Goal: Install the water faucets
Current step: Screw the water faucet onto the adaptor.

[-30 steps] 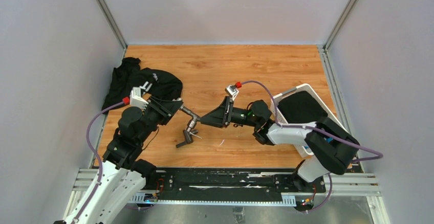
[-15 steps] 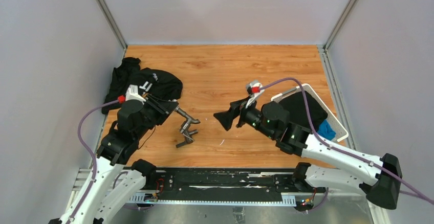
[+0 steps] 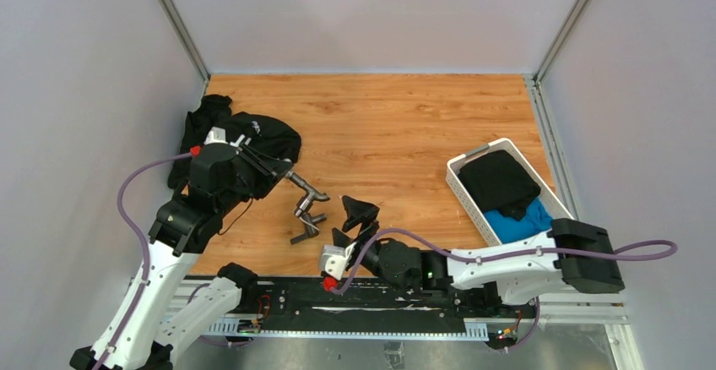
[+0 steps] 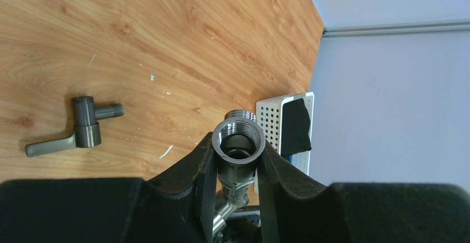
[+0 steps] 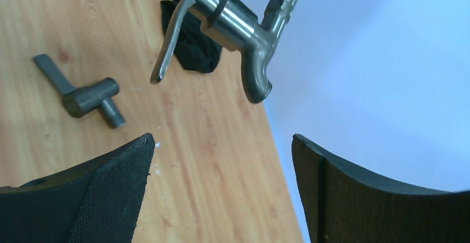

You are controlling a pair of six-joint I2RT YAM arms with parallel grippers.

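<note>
A dark-grey metal faucet [image 3: 311, 193] with a lever handle and a down-turned spout hangs above the table; my left gripper [image 3: 289, 176] is shut on its pipe end. In the left wrist view the threaded pipe mouth [image 4: 238, 142] sits clamped in my left gripper [image 4: 238, 150]. A second faucet piece [image 3: 302, 233], T-shaped with a flat lever, lies loose on the wood below it, and the left wrist view has that piece [image 4: 83, 129] at the left. My right gripper [image 3: 349, 223] is open and holds nothing, low near the front edge. From my right gripper [image 5: 221, 140], the held faucet [image 5: 235, 24] is overhead and the loose piece [image 5: 88, 96] is at the left.
A black cloth garment [image 3: 245, 133] lies heaped at the left, behind my left arm. A white plastic basket [image 3: 463, 186] with black and blue cloth stands at the right. The black rail [image 3: 380, 290] runs along the front edge.
My right gripper opened a little wider, swung round and moved slightly toward the front edge. My left gripper kept its hold and drew slightly left.
</note>
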